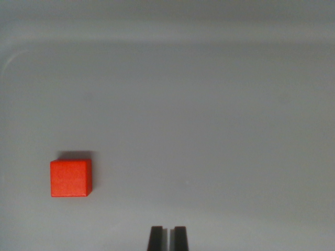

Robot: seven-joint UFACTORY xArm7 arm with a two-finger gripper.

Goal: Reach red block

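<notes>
— Which step was in hand?

— The approach, it was judged. The red block [70,178] was seen lying on the grey surface [209,115], low on the wrist view's left, well apart from the gripper [167,238], which showed at the bottom centre.

— And the gripper's state?

— Its two dark fingertips [155,238] were wide open; nothing was held.

— What was called for next?

— A shift toward the wrist view's left was judged to be needed, so that the block would be brought in line with the fingertips.

— What was counted?

— One block, one gripper, two fingertips.
</notes>
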